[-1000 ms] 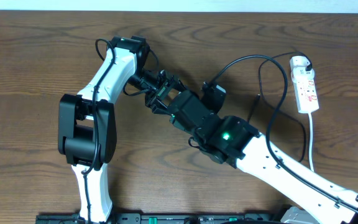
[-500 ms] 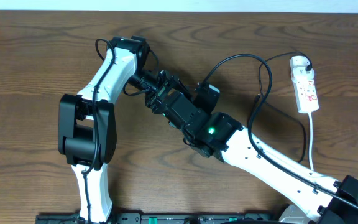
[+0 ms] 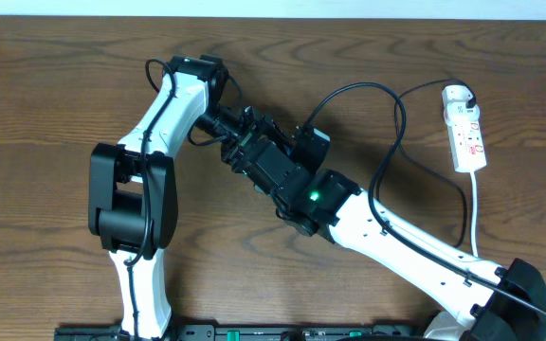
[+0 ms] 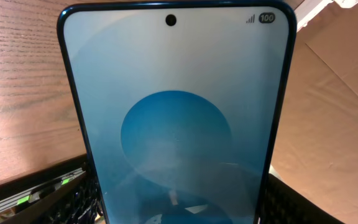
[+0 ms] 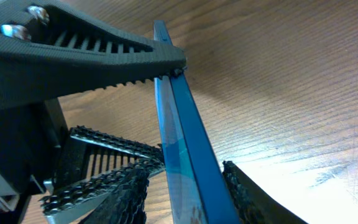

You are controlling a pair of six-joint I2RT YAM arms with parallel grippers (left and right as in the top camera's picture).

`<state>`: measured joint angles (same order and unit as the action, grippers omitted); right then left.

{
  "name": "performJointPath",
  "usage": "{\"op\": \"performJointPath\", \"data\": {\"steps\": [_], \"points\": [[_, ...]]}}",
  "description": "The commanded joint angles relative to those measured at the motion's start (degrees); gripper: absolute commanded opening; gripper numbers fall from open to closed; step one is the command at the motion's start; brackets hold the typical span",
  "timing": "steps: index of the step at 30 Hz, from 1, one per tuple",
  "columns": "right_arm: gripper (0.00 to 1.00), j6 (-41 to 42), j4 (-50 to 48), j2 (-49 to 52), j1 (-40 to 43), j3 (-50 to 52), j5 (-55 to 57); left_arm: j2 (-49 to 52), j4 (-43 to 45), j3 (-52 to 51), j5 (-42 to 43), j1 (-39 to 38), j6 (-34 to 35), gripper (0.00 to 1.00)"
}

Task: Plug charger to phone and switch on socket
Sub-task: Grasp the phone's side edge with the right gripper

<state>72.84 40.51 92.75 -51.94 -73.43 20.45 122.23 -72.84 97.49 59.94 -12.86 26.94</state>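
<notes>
Left gripper [image 4: 177, 190] pinches the phone's [image 4: 176, 112] lower end; one right gripper [image 3: 252, 152] finger [image 5: 104, 56] touches it near the far end, and that gripper is about a third open. The phone hangs above the tabletop's [image 3: 45, 95] middle, long axis running out from the pads [image 4: 281, 202], camera hole farthest. Charger [image 3: 368, 87] arcs to the socket [image 3: 465, 128] by the back right corner.

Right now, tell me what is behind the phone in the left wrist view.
The wood table at left and a brown creased surface at right show past the phone. Whatever lies straight behind its screen is covered.
</notes>
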Motion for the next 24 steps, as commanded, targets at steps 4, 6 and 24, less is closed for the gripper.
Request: {"op": "performJointPath", "data": {"steps": [4,6,24], "points": [[0.35,-0.04,-0.72,0.02,-0.15,-1.11,1.53,-2.14,-0.24,-0.07,2.43,0.24,-0.76,0.65],[0.34,-0.04,-0.96,0.04,-0.17,-1.11,1.49,-2.14,-0.24,-0.07,2.43,0.24,-0.76,0.65],[0.30,-0.04,-1.09,0.28,-0.11,-0.81,1.95,-2.14,-0.28,-0.07,2.45,0.24,-0.76,0.65]]}}
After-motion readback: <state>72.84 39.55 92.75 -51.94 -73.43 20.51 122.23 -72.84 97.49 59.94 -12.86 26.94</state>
